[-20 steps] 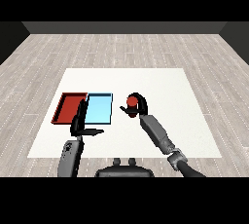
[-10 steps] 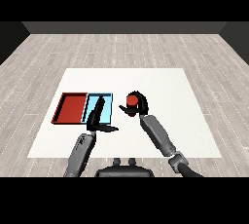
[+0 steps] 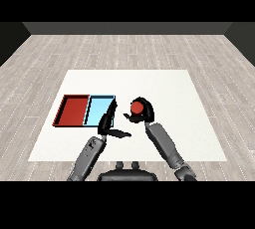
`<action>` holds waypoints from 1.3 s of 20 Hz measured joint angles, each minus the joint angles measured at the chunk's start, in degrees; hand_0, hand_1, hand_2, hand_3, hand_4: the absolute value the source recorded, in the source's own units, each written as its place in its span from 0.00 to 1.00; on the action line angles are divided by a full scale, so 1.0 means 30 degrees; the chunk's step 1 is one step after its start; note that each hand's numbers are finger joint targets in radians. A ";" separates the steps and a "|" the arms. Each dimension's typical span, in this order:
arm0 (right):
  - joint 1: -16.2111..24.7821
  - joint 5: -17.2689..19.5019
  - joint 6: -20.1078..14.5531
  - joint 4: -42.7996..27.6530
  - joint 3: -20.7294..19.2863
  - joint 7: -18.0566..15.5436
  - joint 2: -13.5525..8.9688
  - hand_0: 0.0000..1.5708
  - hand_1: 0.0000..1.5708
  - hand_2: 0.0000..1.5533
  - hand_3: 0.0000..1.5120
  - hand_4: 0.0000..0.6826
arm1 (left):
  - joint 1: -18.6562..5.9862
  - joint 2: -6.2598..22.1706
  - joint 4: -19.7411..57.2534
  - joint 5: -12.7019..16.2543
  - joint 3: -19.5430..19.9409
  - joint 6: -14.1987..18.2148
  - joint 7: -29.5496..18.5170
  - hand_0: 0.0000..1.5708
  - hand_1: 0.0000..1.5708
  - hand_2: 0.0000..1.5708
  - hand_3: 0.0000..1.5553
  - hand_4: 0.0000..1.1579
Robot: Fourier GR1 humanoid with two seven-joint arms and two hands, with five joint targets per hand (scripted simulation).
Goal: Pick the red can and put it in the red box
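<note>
R hand [image 3: 143,112]: fingers curled round the red can [image 3: 137,107], thumb side toward the trays. Can sits inside the curl, red top showing, held upright as far as can be told; can't tell if its base touches the table or is just off it. Can is over bare white table [image 3: 164,86], just right of the blue tray [image 3: 98,111], not in either tray. R forearm [image 3: 163,144] runs back from the hand toward the lower right of the view.

L hand [image 3: 109,125]: fingers straight, pointing up-view, tips lying over the right edge of the blue tray near its back corner; thumb stuck out to the right over the table. Nothing held. Can't tell if the fingers touch the tray rim or hover above it. L forearm [image 3: 88,155] comes in from lower left, angled up toward the trays.

The two hands are near each other, a narrow strip of table between L thumb and R hand; not touching.

Trays: red tray [image 3: 73,110] on the left, blue one on the right, side by side w/ edges touching, both on the left part of the table. Red tray is well apart from the can, w/ the blue tray between them. Nothing seen lying in the red tray.

Table is white, on a grey plank floor [image 3: 124,49].
</note>
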 measured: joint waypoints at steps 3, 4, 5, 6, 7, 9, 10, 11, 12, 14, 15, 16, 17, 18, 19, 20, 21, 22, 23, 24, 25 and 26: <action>0.0159 0.0107 -0.0003 -0.0438 0.0275 -0.0056 0.0102 0.88 0.88 0.91 0.93 0.92 | -0.0829 -0.0002 0.0492 0.0204 -0.0511 0.0548 0.0358 0.00 0.00 0.00 0.00 0.00; 0.0476 0.0255 0.0070 -0.1109 0.0383 0.0265 0.0059 0.88 0.88 0.91 0.93 0.91 | -0.0959 -0.0003 0.0574 0.0273 -0.0755 0.0763 0.0375 0.00 0.00 0.00 0.00 0.00; 0.0415 0.0285 0.0315 -0.1012 0.0210 0.0221 0.0114 0.88 0.88 0.91 0.92 0.90 | -0.1171 -0.0003 0.0791 0.0400 -0.0698 0.0679 0.0383 0.00 0.00 0.00 0.00 0.00; 0.0266 0.0282 0.0122 -0.1170 0.0387 0.0439 0.0162 0.89 0.89 0.91 0.93 0.90 | -0.1298 -0.0004 0.1067 0.0451 -0.0759 0.0798 0.0253 0.00 0.00 0.00 0.00 0.00; 0.0237 0.0432 0.0277 -0.1239 0.0307 0.0508 0.0202 0.89 0.89 0.91 0.93 0.90 | -0.1662 -0.0004 0.1533 0.0565 -0.0788 0.0922 0.0098 0.00 0.00 0.00 0.00 0.00; 0.0294 0.0486 0.0175 -0.1851 0.0561 0.1006 0.0244 0.89 0.89 0.92 0.93 0.90 | -0.1768 -0.0004 0.1786 0.0596 -0.0862 0.0940 -0.0076 0.00 0.00 0.00 0.00 0.00; 0.0543 0.0532 0.0177 -0.2110 0.0789 0.0993 0.0265 0.90 0.90 0.92 0.93 0.90 | -0.1747 -0.0004 0.2027 0.0633 -0.0950 0.1009 -0.0256 0.00 0.00 0.00 0.00 0.00; 0.0678 0.0248 -0.0146 -0.1935 0.1254 0.0542 0.0281 0.90 0.90 0.92 0.93 0.90 | -0.1987 -0.0005 0.2164 0.0710 -0.1049 0.1225 -0.0109 0.00 0.00 0.00 0.00 0.00; 0.0411 0.0189 -0.0200 -0.1831 0.1300 0.0607 0.0295 0.90 0.90 0.92 0.92 0.91 | -0.2095 -0.0005 0.2513 0.0749 -0.1101 0.1276 -0.0325 0.00 0.00 0.00 0.00 0.00; 0.0107 -0.0096 -0.0360 -0.1698 0.1646 0.0509 0.0312 0.91 0.91 0.92 0.93 0.92 | -0.2109 -0.0006 0.2462 0.0601 -0.1320 0.1559 -0.0019 0.00 0.00 0.00 0.00 0.00; 0.0401 -0.0006 -0.0241 -0.1883 0.1720 0.0390 0.0320 0.91 0.91 0.92 0.93 0.90 | -0.2389 -0.0006 0.2607 0.0645 -0.1446 0.1761 0.0136 0.00 0.00 0.00 0.00 0.00; 0.0428 0.0053 -0.0085 -0.1979 0.1641 0.0416 0.0324 0.91 0.91 0.93 0.93 0.88 | -0.3001 -0.0006 0.3087 0.0863 -0.1440 0.1981 0.0300 0.00 0.00 0.00 0.00 0.00; 0.0520 0.0112 0.0034 -0.2118 0.1644 0.0420 0.0328 0.91 0.91 0.93 0.93 0.88 | -0.3260 -0.0006 0.3379 0.0972 -0.1416 0.2030 0.0248 0.00 0.00 0.00 0.00 0.00; 0.0527 0.0046 -0.0329 -0.2148 0.2097 0.0366 0.0330 0.91 0.91 0.92 0.92 0.88 | -0.3261 -0.0006 0.3368 0.0847 -0.1399 0.1955 0.0347 0.00 0.00 0.00 0.00 0.00; 0.0758 0.0157 -0.0652 -0.2478 0.2560 0.0431 0.0333 0.92 0.92 0.92 0.92 0.90 | -0.3360 -0.0007 0.3469 0.0868 -0.1506 0.2042 0.0286 0.00 0.00 0.00 0.00 0.00; 0.0883 0.0296 -0.0657 -0.2860 0.2640 0.0613 0.0335 0.92 0.92 0.92 0.91 0.90 | -0.3473 -0.0006 0.3539 0.0870 -0.1277 0.1851 0.0356 0.00 0.00 0.00 0.00 0.00; 0.0641 0.0130 -0.0840 -0.2764 0.2814 0.0547 0.0336 0.92 0.92 0.92 0.91 0.90 | -0.3898 -0.0006 0.4285 0.1110 -0.1067 0.1699 0.0045 0.00 0.00 0.00 0.00 0.00; 0.0551 -0.0002 -0.1046 -0.2817 0.3056 0.0539 0.0338 0.92 0.92 0.92 0.91 0.89 | -0.4233 -0.0007 0.4483 0.1261 -0.1227 0.1931 0.0156 0.00 0.00 0.00 0.00 0.00; 0.0363 -0.0216 -0.1300 -0.2685 0.3288 0.0452 0.0319 0.92 0.92 0.92 0.92 0.88 | -0.4295 0.0040 0.4234 0.1154 -0.1136 0.1857 0.0545 0.00 0.00 0.00 0.00 0.00; 0.0142 -0.0298 -0.1505 -0.2820 0.3455 0.0717 0.0312 0.92 0.92 0.92 0.91 0.87 | -0.4139 0.0054 0.3911 0.1152 -0.1377 0.1981 0.0667 0.00 0.00 0.00 0.00 0.00; 0.0164 -0.0322 -0.1753 -0.3092 0.3719 0.0922 0.0291 0.92 0.92 0.92 0.91 0.87 | -0.4172 0.0084 0.3997 0.1049 -0.1556 0.2062 0.0632 0.00 0.00 0.00 0.00 0.00; -0.0074 -0.0552 -0.2053 -0.3068 0.4041 0.0970 0.0267 0.92 0.92 0.92 0.92 0.87 | -0.3968 0.0166 0.3814 0.0827 -0.1568 0.1971 0.0717 0.00 0.00 0.00 0.00 0.00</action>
